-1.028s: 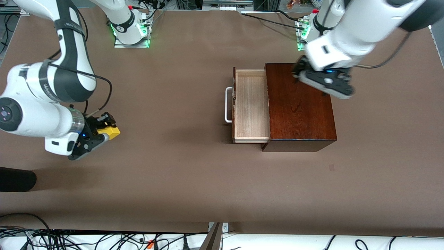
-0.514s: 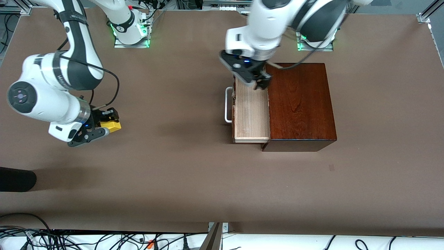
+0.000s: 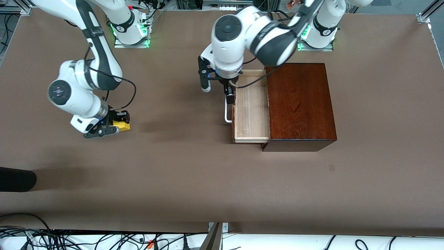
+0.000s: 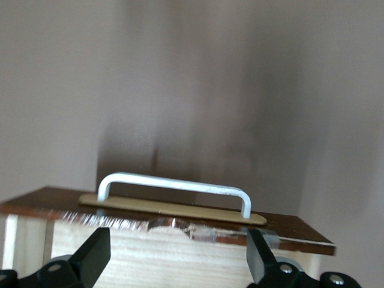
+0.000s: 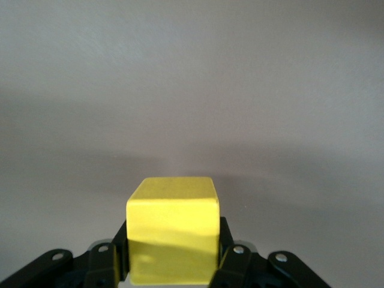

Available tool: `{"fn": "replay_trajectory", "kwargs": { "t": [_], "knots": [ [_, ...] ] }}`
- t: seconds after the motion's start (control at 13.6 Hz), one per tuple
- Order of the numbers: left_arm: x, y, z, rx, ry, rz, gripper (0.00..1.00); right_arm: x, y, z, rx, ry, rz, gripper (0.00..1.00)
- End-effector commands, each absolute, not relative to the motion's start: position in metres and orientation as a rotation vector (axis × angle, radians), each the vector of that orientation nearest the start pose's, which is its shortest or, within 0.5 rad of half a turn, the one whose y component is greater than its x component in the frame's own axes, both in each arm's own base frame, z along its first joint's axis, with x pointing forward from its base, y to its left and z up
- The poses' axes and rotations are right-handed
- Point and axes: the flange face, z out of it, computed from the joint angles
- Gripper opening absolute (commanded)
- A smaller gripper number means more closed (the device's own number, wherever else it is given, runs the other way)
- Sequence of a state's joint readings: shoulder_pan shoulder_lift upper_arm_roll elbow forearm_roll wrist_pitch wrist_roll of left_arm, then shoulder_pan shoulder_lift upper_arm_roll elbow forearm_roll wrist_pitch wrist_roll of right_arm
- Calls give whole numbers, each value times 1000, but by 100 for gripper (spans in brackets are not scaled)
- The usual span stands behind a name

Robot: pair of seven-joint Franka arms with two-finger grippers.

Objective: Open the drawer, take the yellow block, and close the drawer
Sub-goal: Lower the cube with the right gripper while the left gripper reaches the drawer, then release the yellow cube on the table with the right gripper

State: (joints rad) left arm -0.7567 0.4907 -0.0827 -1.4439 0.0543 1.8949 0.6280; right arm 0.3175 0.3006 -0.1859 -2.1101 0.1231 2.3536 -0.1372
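The drawer (image 3: 251, 111) stands pulled out of the mahogany box (image 3: 300, 104), and its pale tray holds nothing. Its white bar handle (image 3: 227, 116) faces the right arm's end of the table. My left gripper (image 3: 228, 96) hangs open over the drawer's front edge, above the handle (image 4: 174, 186), with the handle and the drawer's front showing between its spread fingers (image 4: 90, 259). The yellow block (image 3: 122, 125) is low over bare table toward the right arm's end, with my right gripper (image 3: 116, 125) shut on it. The cube (image 5: 172, 237) fills the gap between the jaws.
A black object (image 3: 17, 179) pokes in at the table's edge on the right arm's end, nearer the camera. Cables (image 3: 104, 239) run along the near edge. The arm bases (image 3: 130, 31) stand at the farthest edge.
My left arm has swung from over the box to over the drawer's front and handle. My right gripper, still holding the yellow block, has drifted a little toward the table's middle.
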Motion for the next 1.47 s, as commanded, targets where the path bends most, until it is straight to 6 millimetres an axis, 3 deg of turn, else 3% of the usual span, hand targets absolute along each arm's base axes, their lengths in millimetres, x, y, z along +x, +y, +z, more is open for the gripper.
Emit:
{"fn": "replay_trajectory", "kwargs": {
  "t": [0.0,0.22,0.44,0.59,0.66,0.95,1.4],
  "knots": [
    [473,-527,373,-2044,2276,62,100,554,76,244,-3116,-261,73,30],
    [466,-534,355,-1995,2309,80,100,556,73,216,-3132,-248,64,30],
    [467,-531,335,-2051,2252,123,100,555,71,199,-3139,-242,84,34],
    [467,-529,330,-2031,2229,136,100,559,71,204,-3143,-216,72,61],
    [468,-526,328,-2032,2224,148,100,563,73,213,-3141,-223,51,100],
    [472,-516,323,-2039,2200,189,100,569,78,252,-3122,-243,-34,100],
    [491,-490,328,-2022,2136,252,100,572,69,339,-3083,-210,-208,100]
  ]
}}
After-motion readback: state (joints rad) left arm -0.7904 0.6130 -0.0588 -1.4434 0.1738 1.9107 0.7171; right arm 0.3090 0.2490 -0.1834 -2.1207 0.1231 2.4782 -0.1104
